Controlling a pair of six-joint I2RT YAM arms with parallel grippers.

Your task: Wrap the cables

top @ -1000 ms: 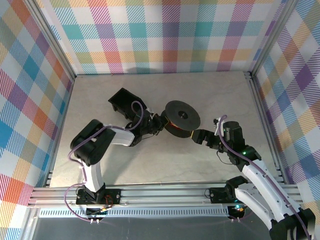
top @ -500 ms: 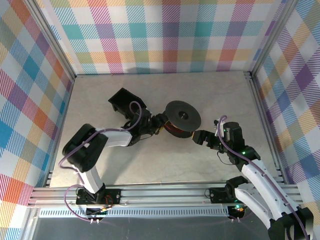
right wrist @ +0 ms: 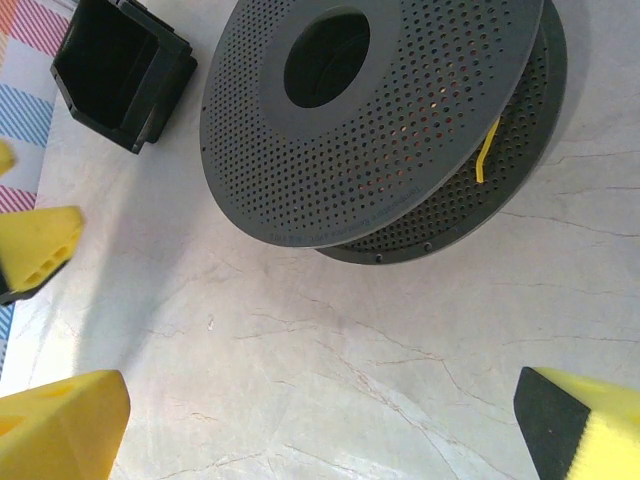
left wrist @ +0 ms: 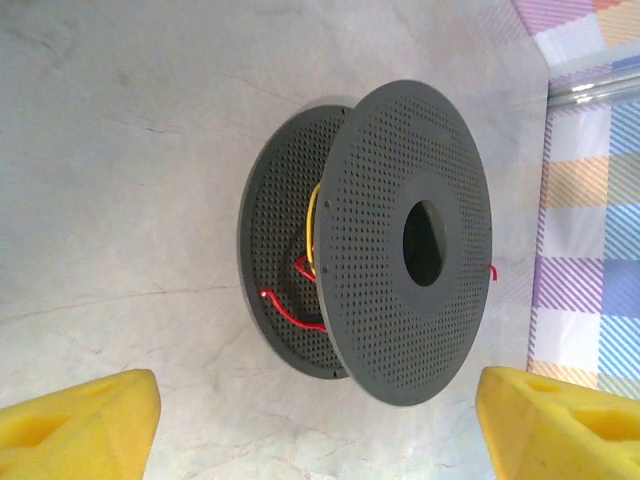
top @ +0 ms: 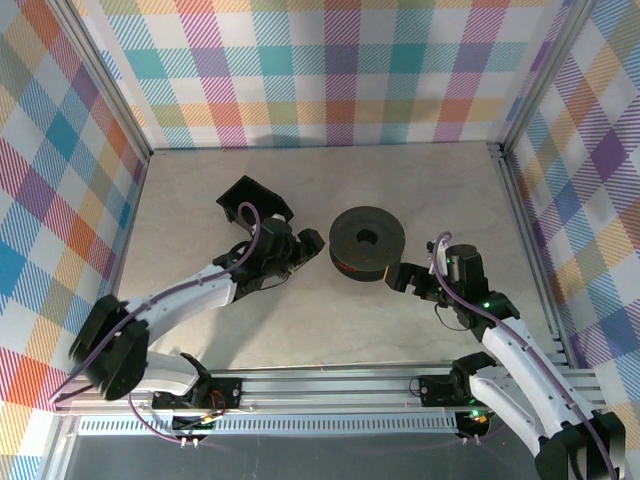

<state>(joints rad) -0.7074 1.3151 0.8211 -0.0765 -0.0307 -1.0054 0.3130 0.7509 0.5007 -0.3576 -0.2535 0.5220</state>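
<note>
Left hand [top: 308, 243] is opening wide and backing off the reel [top: 367, 242], holding nothing. Right hand [top: 404, 275] is hanging wide open beside it, empty too. Cables [left wrist: 290, 312] are sitting wound inside the reel on the worktop [top: 200, 200], so wrapping's looking about done.

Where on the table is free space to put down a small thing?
Free: the table strip between spool and back wall, and the near middle before the rail. Crowded: around the spool, with left claw, black box and right claw close by.
</note>
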